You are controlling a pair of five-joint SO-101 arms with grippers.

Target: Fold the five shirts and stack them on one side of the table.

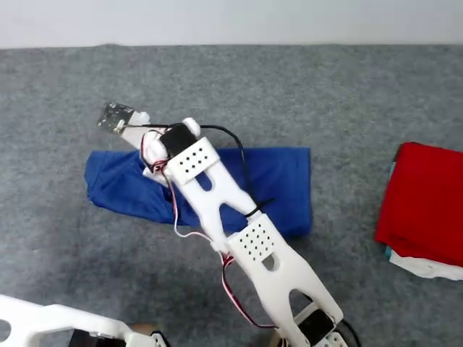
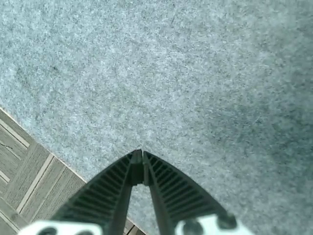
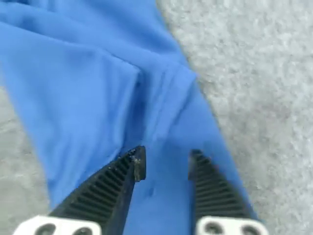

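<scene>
A blue shirt (image 1: 278,181) lies partly folded across the middle of the grey carpeted table (image 1: 325,94). My right arm (image 1: 239,224) stretches over it from the front edge toward its left end. My right gripper (image 3: 166,164) hovers open just above the blue shirt (image 3: 98,98), near a fold ridge, with only cloth beneath its fingers. At the right edge sits a stack with a folded red shirt (image 1: 427,202) on top and a white one (image 1: 427,266) under it. My left gripper (image 2: 142,161) is shut and empty over bare carpet (image 2: 195,73).
The left arm's white body (image 1: 58,322) rests at the front left corner. In the left wrist view, wooden floor (image 2: 24,171) shows past the carpet's edge. Open carpet lies behind and left of the blue shirt.
</scene>
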